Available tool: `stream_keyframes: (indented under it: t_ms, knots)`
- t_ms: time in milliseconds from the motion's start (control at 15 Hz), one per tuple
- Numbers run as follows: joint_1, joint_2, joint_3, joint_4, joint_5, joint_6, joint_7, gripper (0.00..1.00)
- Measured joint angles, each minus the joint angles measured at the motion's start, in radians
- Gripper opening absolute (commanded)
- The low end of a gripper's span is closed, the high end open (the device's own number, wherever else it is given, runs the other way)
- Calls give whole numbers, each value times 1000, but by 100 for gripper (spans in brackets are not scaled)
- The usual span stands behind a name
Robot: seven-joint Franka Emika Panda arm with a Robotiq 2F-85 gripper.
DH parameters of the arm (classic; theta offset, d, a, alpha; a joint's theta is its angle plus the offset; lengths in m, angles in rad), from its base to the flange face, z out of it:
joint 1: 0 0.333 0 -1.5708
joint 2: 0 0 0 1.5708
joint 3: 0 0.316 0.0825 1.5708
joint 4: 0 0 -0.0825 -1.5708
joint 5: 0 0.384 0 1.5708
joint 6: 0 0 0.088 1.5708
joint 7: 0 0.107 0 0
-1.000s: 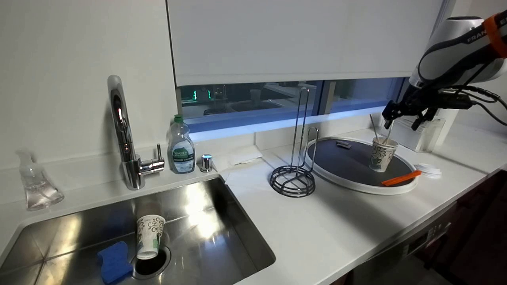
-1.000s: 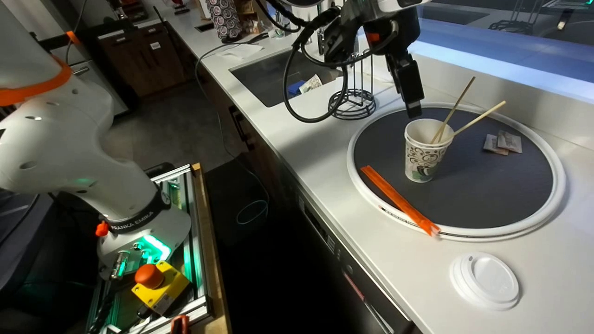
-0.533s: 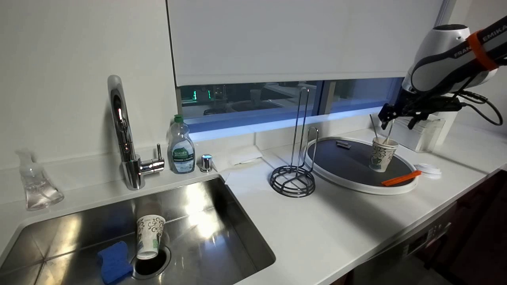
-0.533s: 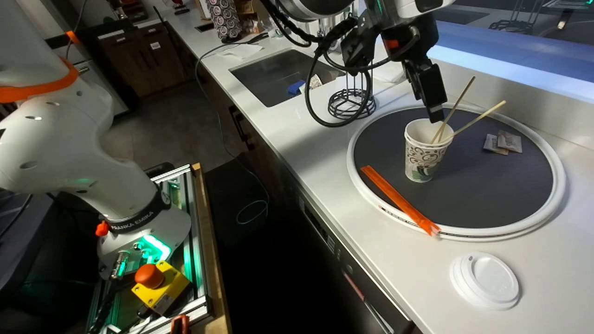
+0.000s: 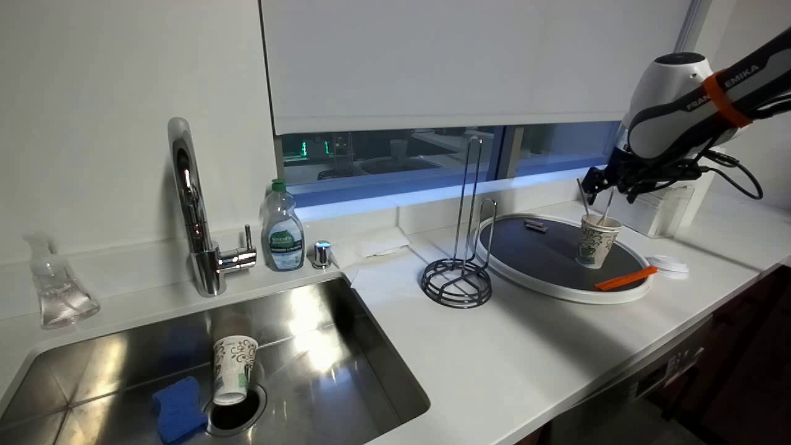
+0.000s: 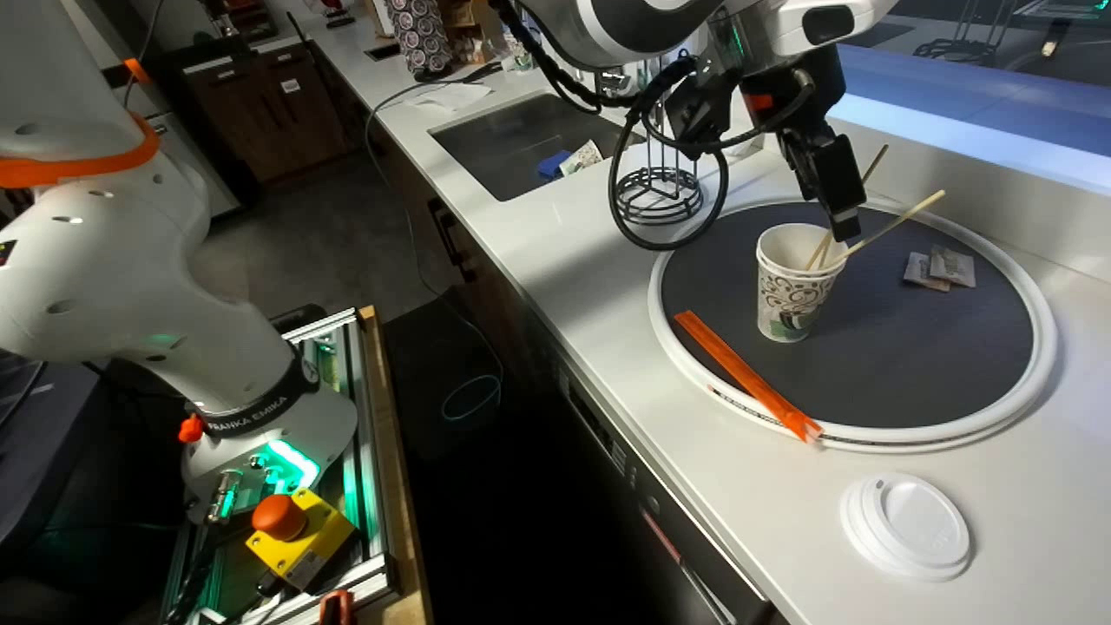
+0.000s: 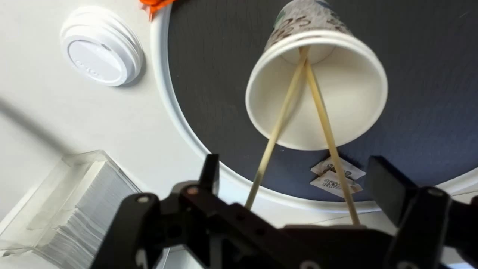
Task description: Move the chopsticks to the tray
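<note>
The chopsticks are two thin pale wooden sticks (image 7: 274,134) leaning in a patterned paper cup (image 6: 788,299); they show in both exterior views (image 6: 898,222) (image 5: 583,196). The cup stands upright on the tray (image 6: 937,373), a round dark grey dish with a white rim. My gripper (image 7: 298,173) is open and empty. In the wrist view both sticks lie between its spread fingers, and their upper ends are hidden behind the gripper's linkage. In an exterior view the gripper (image 5: 610,194) is at the height of the sticks' tops, above the cup; one finger partly covers a stick.
An orange wrapper (image 6: 738,369) lies across the tray's rim. Small packets (image 6: 953,265) lie on the tray. White lids (image 6: 911,525) and a napkin box (image 7: 89,209) are beside it. A black wire stand (image 5: 457,290) stands between tray and sink (image 5: 371,364).
My gripper has moved down and across to the chopsticks, to the right in an exterior view. The cup, sticks and tray have not moved.
</note>
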Motion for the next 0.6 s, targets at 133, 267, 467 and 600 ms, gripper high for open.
stream_keyframes:
  t_ms: [133, 267, 467, 600]
  knots:
    - [13, 13, -18, 5, -23, 12, 24, 100]
    - [24, 22, -35, 8, -41, 14, 47, 100]
    - [36, 30, -49, 8, -45, 15, 61, 100]
    - [38, 35, -51, 8, -45, 28, 67, 100]
